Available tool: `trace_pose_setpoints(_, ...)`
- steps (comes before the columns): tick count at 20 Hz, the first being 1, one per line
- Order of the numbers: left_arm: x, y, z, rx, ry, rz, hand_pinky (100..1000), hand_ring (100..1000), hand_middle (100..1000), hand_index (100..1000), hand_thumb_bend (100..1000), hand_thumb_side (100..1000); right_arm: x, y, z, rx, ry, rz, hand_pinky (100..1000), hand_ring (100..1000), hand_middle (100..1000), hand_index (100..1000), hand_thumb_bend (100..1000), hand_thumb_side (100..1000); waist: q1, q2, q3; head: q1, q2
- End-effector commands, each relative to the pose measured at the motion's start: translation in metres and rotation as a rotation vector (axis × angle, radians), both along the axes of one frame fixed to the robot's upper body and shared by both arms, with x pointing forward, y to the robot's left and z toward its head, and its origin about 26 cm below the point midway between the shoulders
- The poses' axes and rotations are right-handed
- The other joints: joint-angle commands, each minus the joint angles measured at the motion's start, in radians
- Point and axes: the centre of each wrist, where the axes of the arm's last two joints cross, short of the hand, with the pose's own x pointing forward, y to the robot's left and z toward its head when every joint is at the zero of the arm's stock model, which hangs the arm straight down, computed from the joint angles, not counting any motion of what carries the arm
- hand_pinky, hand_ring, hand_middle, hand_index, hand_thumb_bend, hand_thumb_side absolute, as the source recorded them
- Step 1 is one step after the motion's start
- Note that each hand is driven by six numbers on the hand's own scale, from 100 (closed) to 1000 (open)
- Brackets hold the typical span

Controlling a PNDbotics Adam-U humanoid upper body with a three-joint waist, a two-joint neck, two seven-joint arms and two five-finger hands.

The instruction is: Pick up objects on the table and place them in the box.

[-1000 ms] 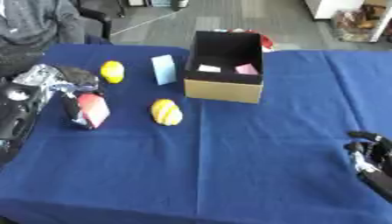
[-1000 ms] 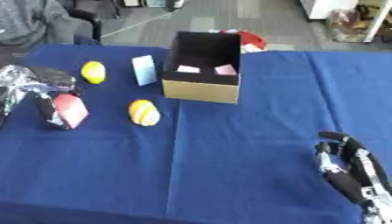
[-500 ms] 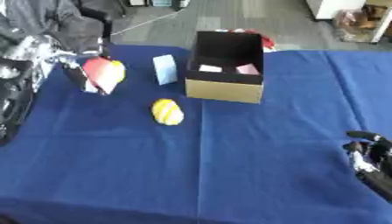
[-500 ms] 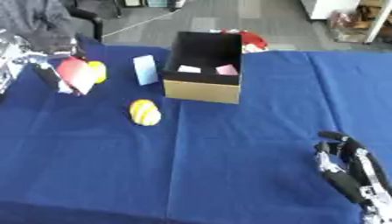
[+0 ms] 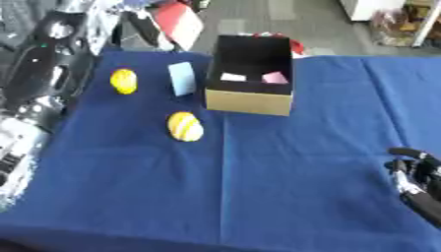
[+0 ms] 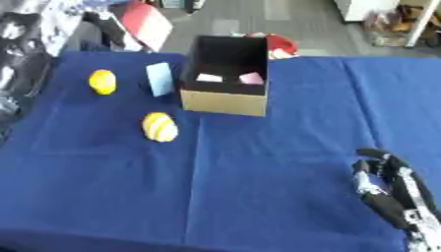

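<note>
In the upper left of the frame the left hand (image 6: 108, 24) holds a red and white block (image 6: 144, 23) in the air, its dark fingers curled around the block's lower left edge. The block hangs above the far edge of the blue table (image 5: 258, 187), to the left of the cardboard box (image 5: 250, 74) and not yet over its opening.

The box stands open in the upper middle of the picture, its tan front wall facing the camera. Inside it, on the dark floor, lie a white piece (image 5: 233, 77) and a pink piece (image 5: 275, 78) side by side (what they are cannot be made out). Behind the box's far right corner a red thing (image 6: 280, 45) shows.

On the cloth to the left of the box a light blue card-like block (image 5: 182, 78) stands upright, near the box but apart from it. Further left lies a yellow lemon-shaped thing (image 5: 124, 80). Below these, nearer the middle of the frame, sits a yellow striped oval thing (image 5: 185, 126), well clear of the box.

The right hand (image 6: 392, 189) rests in the lower right corner, holding nothing, fingers loosely bent and pointing toward the left of the frame.
</note>
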Motion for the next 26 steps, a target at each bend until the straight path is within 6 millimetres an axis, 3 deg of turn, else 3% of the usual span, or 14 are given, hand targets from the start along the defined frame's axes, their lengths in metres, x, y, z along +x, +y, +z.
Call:
trace_pose_setpoints(1,0.006,-0.032,-0.011,-0.066,-0.045,0.08,780,563,489,620,296,186,0.003,0.003,0.005,0.006,-0.017,0.017,757,668,741,751,100,301,-0.017,-0.017,-0.005,0.01,0.004)
trace_pose_setpoints(8,0.006,-0.075,-0.06,-0.118,-0.109,0.289,795,621,556,695,300,181,0.004,0.008,0.005,0.016,-0.011,0.036,757,668,741,752,100,292,-0.026,-0.01,-0.022,0.028,0.004)
trace_pose_setpoints(11,0.005,-0.08,-0.066,-0.123,-0.124,0.335,826,716,699,825,344,204,0.004,0.009,0.005,0.017,-0.009,0.038,757,668,741,752,100,291,-0.027,-0.009,-0.023,0.03,0.004)
trace_pose_setpoints(13,0.006,-0.078,-0.068,-0.122,-0.122,0.358,848,764,780,907,406,214,0.004,0.009,0.005,0.017,-0.008,0.037,757,668,741,752,100,291,-0.027,-0.009,-0.022,0.03,0.004)
trace_pose_setpoints(18,0.007,-0.069,-0.067,-0.132,-0.092,0.415,890,832,886,1000,472,212,0.004,0.008,0.004,0.017,-0.008,0.035,757,668,741,752,100,292,-0.027,-0.01,-0.02,0.03,0.004)
trace_pose_setpoints(21,0.009,-0.061,-0.063,-0.13,-0.048,0.418,923,874,947,1000,495,489,0.003,0.008,0.004,0.016,-0.007,0.033,757,668,741,752,100,292,-0.026,-0.01,-0.018,0.03,0.004)
trace_pose_setpoints(23,0.011,-0.053,-0.058,-0.125,-0.021,0.408,935,887,962,1000,515,557,0.003,0.007,0.004,0.016,-0.007,0.032,757,668,741,752,100,292,-0.025,-0.01,-0.016,0.029,0.004)
trace_pose_setpoints(24,0.011,-0.049,-0.054,-0.128,-0.014,0.396,934,886,957,1000,505,554,0.003,0.007,0.004,0.016,-0.007,0.03,757,668,741,752,100,293,-0.024,-0.011,-0.015,0.029,0.004)
trace_pose_setpoints(26,0.011,-0.038,-0.042,-0.16,0.001,0.335,909,857,896,1000,442,429,0.003,0.006,0.004,0.015,-0.008,0.025,757,668,741,752,100,294,-0.023,-0.011,-0.013,0.025,0.004)
